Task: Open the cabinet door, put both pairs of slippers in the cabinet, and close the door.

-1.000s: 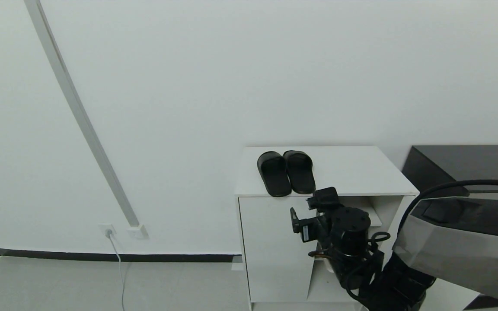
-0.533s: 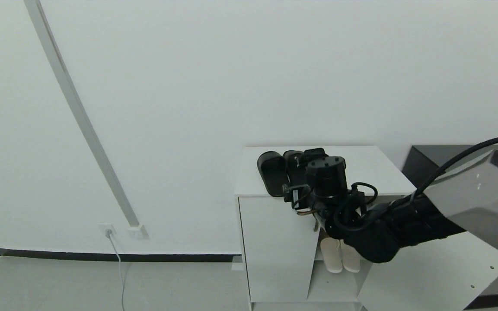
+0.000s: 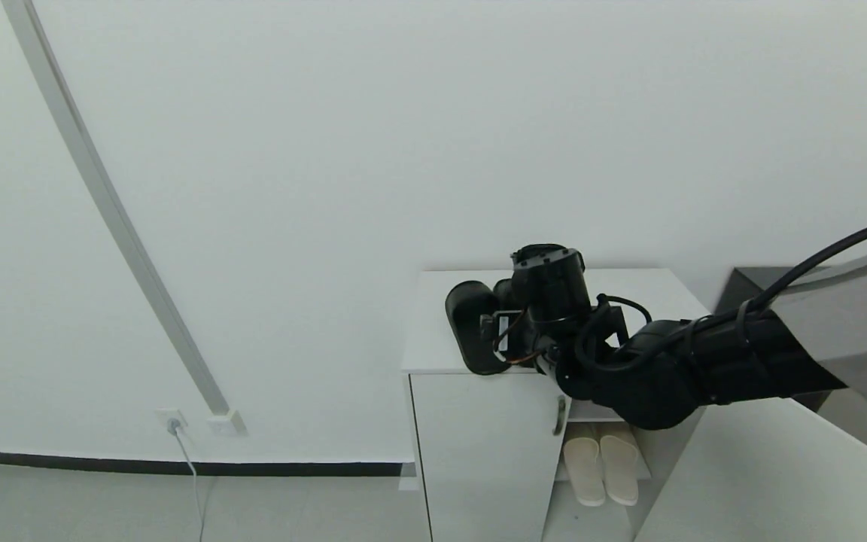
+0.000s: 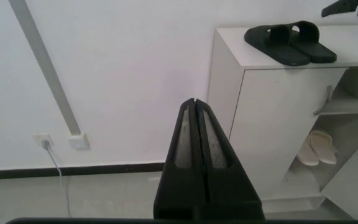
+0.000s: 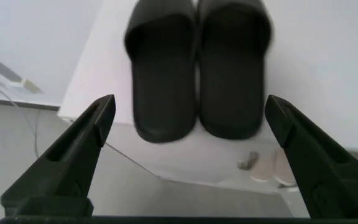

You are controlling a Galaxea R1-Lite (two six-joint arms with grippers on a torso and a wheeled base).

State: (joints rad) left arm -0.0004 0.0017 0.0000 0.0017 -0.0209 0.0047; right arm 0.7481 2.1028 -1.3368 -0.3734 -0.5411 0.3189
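Observation:
A pair of black slippers (image 5: 197, 62) lies side by side on top of the white cabinet (image 3: 659, 290), near its front left edge. My right gripper (image 5: 190, 104) hangs open just in front of and above the pair, one finger on each side, touching neither. In the head view my right wrist covers one black slipper and the other (image 3: 470, 331) shows beside it. A pair of white slippers (image 3: 599, 470) sits on the shelf inside the cabinet's open right half. My left gripper (image 4: 194, 143) is shut and empty, well away from the cabinet (image 4: 278, 112).
The cabinet's right door (image 3: 749, 474) stands swung open toward me. The left door (image 3: 486, 452) is closed, with a handle (image 3: 558, 415) at its edge. A dark piece of furniture (image 3: 734, 290) stands to the right. A wall socket with a cable (image 3: 170, 423) is low on the left.
My right arm has risen from in front of the open compartment to the cabinet top, over the black slippers. The head camera has shifted, so the whole scene sits lower in the picture.

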